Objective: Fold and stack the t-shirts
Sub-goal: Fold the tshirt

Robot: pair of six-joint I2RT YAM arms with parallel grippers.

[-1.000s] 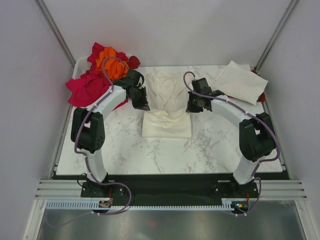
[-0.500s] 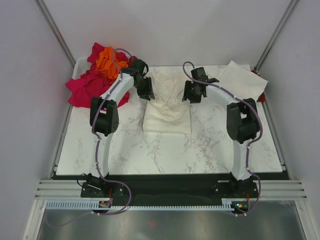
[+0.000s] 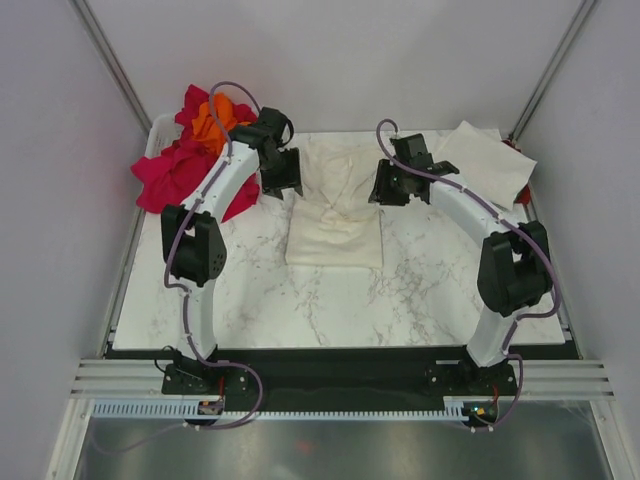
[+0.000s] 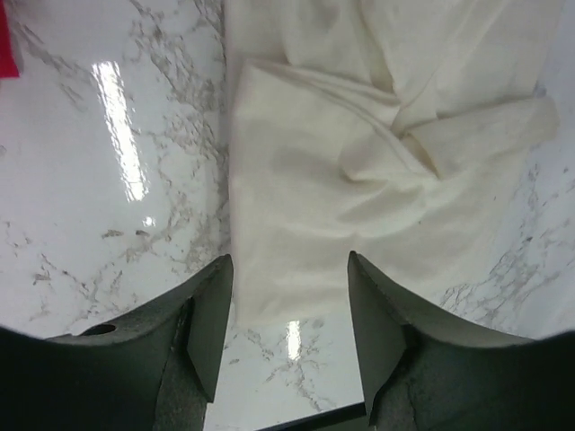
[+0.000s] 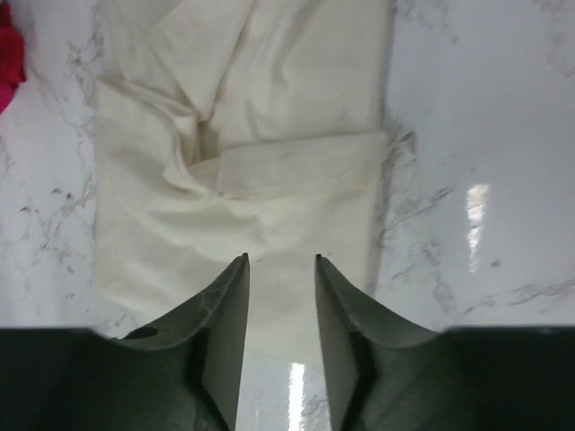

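A cream t-shirt lies partly folded in the middle of the marble table, its upper part creased and bunched over the lower. My left gripper hovers at the shirt's left back edge, open, with nothing between its fingers. In the left wrist view the cream t-shirt lies beyond my left gripper. My right gripper hovers at the shirt's right back edge, also open and empty. The cream t-shirt fills the right wrist view under my right gripper, whose gap is narrower.
A heap of magenta, dark red and orange t-shirts fills the back left corner over a white bin rim. A folded cream t-shirt lies at the back right. Bare marble lies in front of the shirt.
Both grippers were shut at the shirt's sides; they have opened and let go of the cloth. Both arms have moved toward the back of the table.
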